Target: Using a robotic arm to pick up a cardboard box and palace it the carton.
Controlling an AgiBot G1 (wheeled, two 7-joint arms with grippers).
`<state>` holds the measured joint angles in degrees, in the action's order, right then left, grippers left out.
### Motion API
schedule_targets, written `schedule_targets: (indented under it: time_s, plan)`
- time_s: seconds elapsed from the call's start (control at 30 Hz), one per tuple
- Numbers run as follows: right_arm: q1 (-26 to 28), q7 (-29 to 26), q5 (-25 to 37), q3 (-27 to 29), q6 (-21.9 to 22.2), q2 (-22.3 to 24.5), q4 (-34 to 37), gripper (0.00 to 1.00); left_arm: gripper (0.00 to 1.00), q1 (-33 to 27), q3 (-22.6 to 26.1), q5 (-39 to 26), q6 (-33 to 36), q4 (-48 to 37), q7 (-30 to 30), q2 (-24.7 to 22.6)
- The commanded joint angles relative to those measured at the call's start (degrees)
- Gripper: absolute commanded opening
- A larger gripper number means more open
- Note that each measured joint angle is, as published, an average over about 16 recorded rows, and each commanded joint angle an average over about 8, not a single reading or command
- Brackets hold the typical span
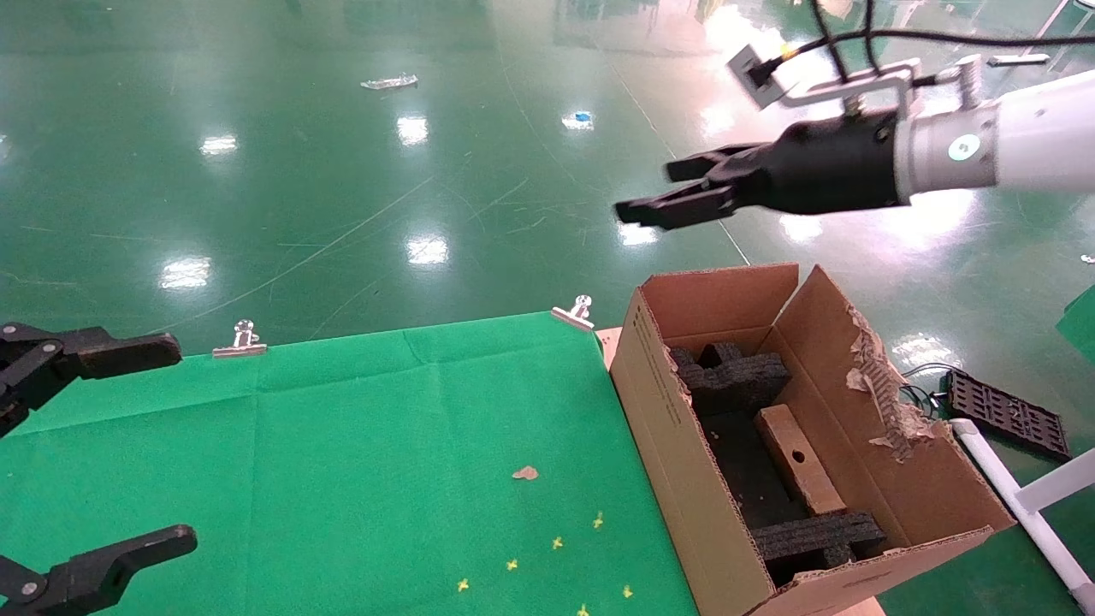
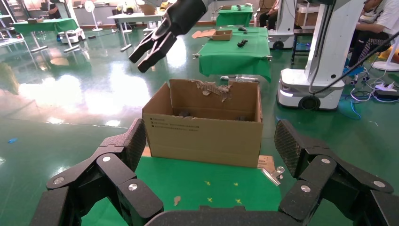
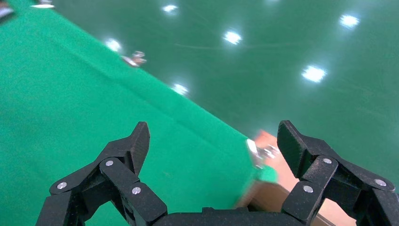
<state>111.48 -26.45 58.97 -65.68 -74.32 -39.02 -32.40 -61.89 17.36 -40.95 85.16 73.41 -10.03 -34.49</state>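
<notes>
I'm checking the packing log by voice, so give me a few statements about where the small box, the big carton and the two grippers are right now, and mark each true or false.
1. The cardboard box lies inside the carton, between black foam inserts. True.
2. The right gripper is shut on the cardboard box. False: it is open and empty, up in the air beyond the carton's far end.
3. The left gripper is open over the green cloth. True.
4. The carton stands in the middle of the green cloth. False: it stands at the cloth's right edge.
5. One long flap of the carton has a torn edge. True.
</notes>
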Motion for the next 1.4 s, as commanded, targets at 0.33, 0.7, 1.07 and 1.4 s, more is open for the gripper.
schedule_targets:
  time_s: [0.33, 0.7, 1.07, 1.4]
  plan:
    - [-13.39, 4.21, -4.59, 13.32, -3.05, 1.07, -11.05, 1.0, 1.0, -0.01, 0.03, 0.02, -0.01, 0.0, 0.02, 0.01]
    - [-26.76, 8.42, -9.17, 26.63, -6.1, 2.15, -22.08, 1.0, 1.0, -0.01, 0.06, 0.04, -0.02, 0.0, 0.03, 0.02]
    - [-40.01, 12.59, -13.72, 39.81, -9.11, 3.21, -33.01, 1.0, 1.0, -0.02, 0.09, 0.06, -0.04, 0.0, 0.04, 0.04]
    - [-50.61, 15.8, -17.31, 50.25, -11.49, 4.03, -41.66, 1.0, 1.0, -0.02, 0.11, 0.08, -0.06, -0.01, 0.06, 0.05]
